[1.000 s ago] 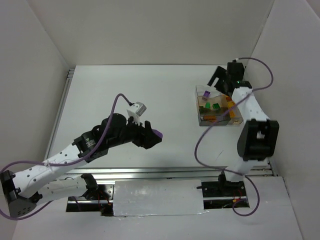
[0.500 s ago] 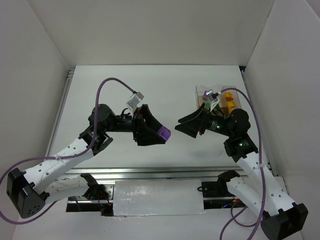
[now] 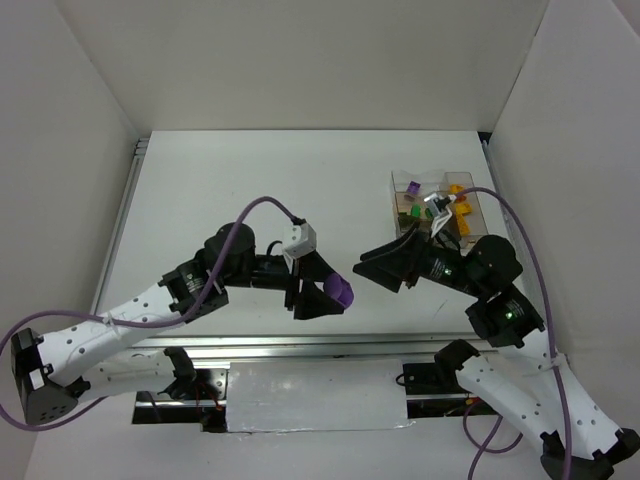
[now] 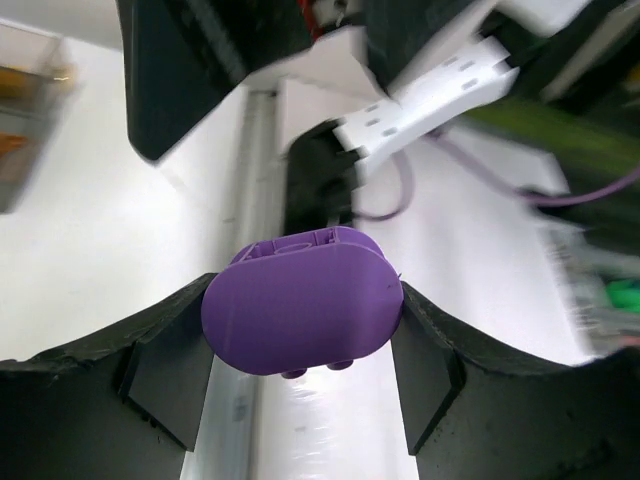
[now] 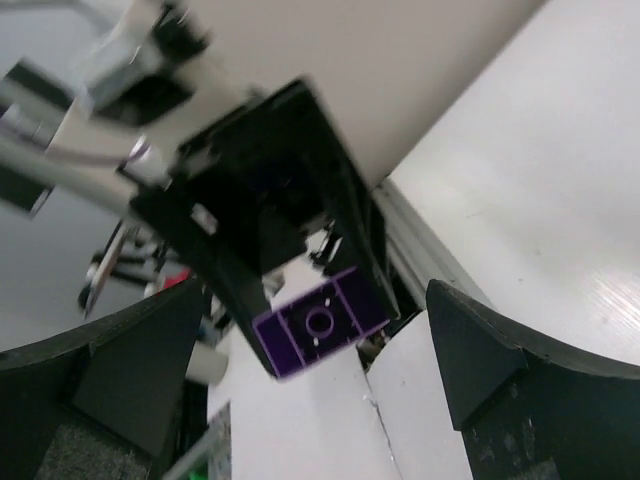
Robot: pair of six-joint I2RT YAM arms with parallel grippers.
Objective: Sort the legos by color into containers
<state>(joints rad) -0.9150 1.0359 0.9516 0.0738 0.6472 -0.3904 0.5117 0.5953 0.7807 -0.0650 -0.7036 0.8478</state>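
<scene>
left gripper (image 3: 331, 293) clamped on a purple lego (image 3: 341, 291), held up off the table (image 3: 220, 180) over the middle of its near edge

left wrist view: the lego sits square between the two fingers (image 4: 165, 375), one pad pressed on each end, broad purple face toward the camera

right gripper (image 3: 370, 265) spread wide with nothing in it, just right of the lego and aimed at it, no contact

right wrist view: the lego's hollow underside faces the camera, out ahead of the gap between the right fingers (image 5: 480, 370), clear of both

container (image 3: 393, 195) sits by the right edge toward the far corner, with other legos (image 3: 417, 212) inside: purple, green, yellow-orange
</scene>
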